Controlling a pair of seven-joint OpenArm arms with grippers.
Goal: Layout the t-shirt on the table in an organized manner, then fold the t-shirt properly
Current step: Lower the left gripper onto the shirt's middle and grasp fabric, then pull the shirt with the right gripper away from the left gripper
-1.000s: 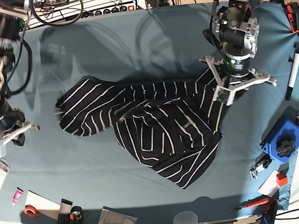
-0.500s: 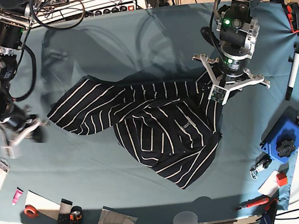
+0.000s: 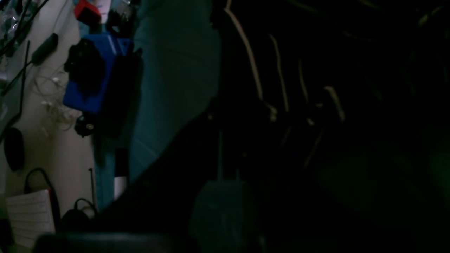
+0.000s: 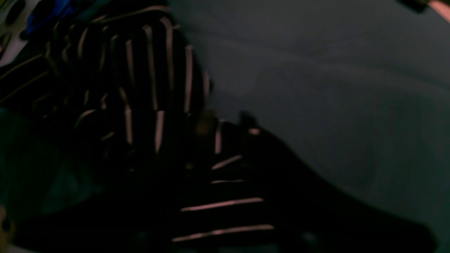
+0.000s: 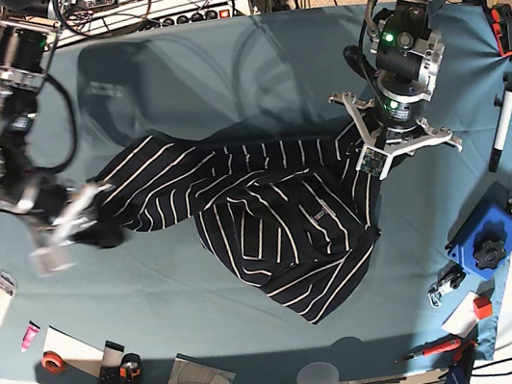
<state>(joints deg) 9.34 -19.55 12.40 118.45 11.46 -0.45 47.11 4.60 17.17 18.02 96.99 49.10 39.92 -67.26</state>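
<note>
The dark t-shirt (image 5: 280,217) with thin white stripes lies crumpled mid-table on the teal table (image 5: 219,81), one sleeve stretched to the left. My left gripper (image 5: 379,158) sits at the shirt's right edge, and the fabric bunches toward it. The left wrist view is very dark, with striped cloth (image 3: 281,70) close up beside teal table (image 3: 175,70). My right gripper (image 5: 76,225) is motion-blurred, looks open, and is at the left sleeve's tip. The right wrist view shows striped cloth (image 4: 147,70) on the table (image 4: 316,70).
A blue box (image 5: 487,248) with a black knob sits at the right edge and also shows in the left wrist view (image 3: 91,70). A marker (image 5: 502,129) lies far right. Red tape (image 5: 54,361), cutters (image 5: 130,378), a cup (image 5: 317,382) and a screwdriver (image 5: 437,348) line the front edge.
My right arm has swung right and down from the table's left side to the shirt's left sleeve. My left gripper shifted slightly left. The sleeve's shape changed.
</note>
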